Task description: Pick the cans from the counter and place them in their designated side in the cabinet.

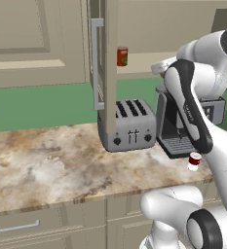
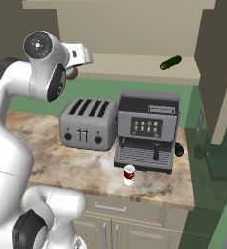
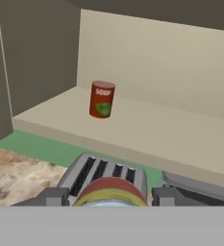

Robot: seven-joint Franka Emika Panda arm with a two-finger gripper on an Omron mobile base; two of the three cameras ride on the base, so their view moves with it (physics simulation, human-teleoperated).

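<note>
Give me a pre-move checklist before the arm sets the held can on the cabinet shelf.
1. Can held: the yellow-and-red banded can sits between the fingers of the hand; ok.
2. Cabinet door open: ok.
3. Landing spot: bare shelf right of the soup can; ok.
4. Clearance below: the toaster lies under the hand, below shelf level; ok.
5. Designated side: the soup can stands left, a green object right; cannot tell which side is meant.
6. Second can upright on the counter, in front of the coffee machine; ok.
</note>
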